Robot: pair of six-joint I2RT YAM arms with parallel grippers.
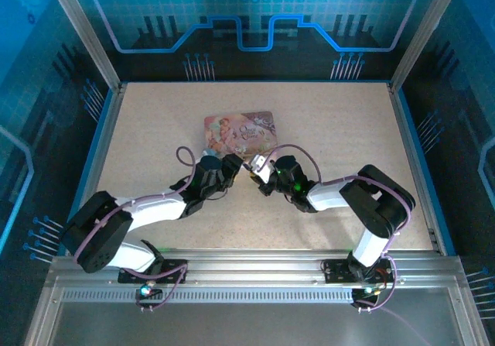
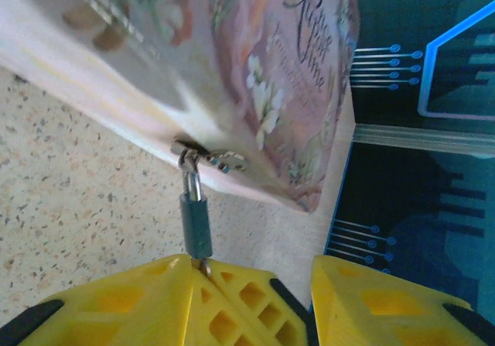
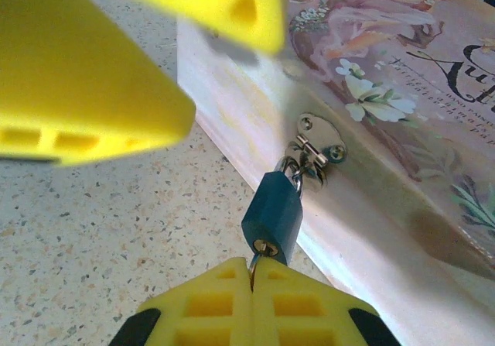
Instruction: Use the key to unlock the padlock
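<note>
Most of the key [image 3: 252, 260] is hidden from us. Only a sliver of metal shows between the clamped tips of the right pincer [image 3: 251, 267] and the brass keyhole in the bottom of the blue padlock [image 3: 272, 213], which hangs just beyond those tips. The padlock's shackle passes through the silver hasp [image 3: 317, 149] on the side wall of the pink picture-printed tin [image 3: 387, 67], farther beyond the pincer. Whether the shackle has sprung we cannot tell.

The left pincer [image 3: 232, 75], blurred and cut off by the frame in the right wrist view, hovers just to the left of the right pincer. Its fingers are parted and hold nothing.

In the left wrist view, yellow fingers crowd the lower edge under the padlock, and we cannot sort one pincer's from the other's.

From overhead, both arms stretch forward low over the speckled table [image 1: 332, 121] and bend inward, their wrists meeting nose to nose at the tin's near side.
</note>
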